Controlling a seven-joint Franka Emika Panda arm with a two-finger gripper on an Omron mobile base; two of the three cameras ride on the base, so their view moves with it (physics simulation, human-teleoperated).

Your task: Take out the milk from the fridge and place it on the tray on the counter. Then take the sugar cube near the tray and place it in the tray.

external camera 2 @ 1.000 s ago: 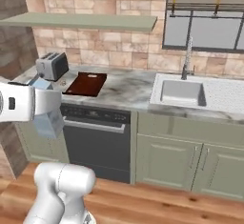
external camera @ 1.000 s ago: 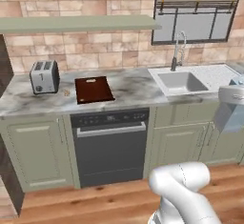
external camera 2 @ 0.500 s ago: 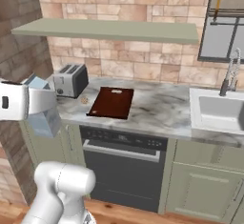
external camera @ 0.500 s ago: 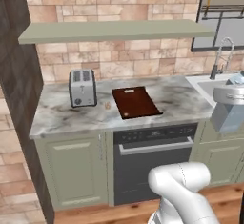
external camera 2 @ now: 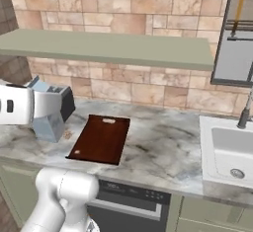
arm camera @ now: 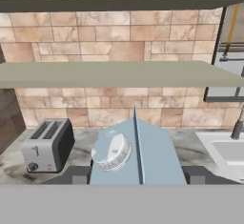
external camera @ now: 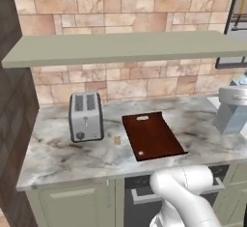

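Aloft, milk (arm camera: 136, 154) clamped in the hand (arm camera: 136, 175), tray (external camera: 152, 135) bare beside sugar cube (external camera: 116, 140).

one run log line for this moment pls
phase: carrying milk to tray | claw: shut on milk | tray: bare | sugar cube: on counter, between toaster and tray

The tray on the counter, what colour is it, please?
Dark red-brown wood, clearest in the left base view.

We logged one silver toaster (external camera: 86, 116), upright below a sage wall shelf (external camera: 130, 47). We noted a white sink (external camera 2: 228, 149) at right.
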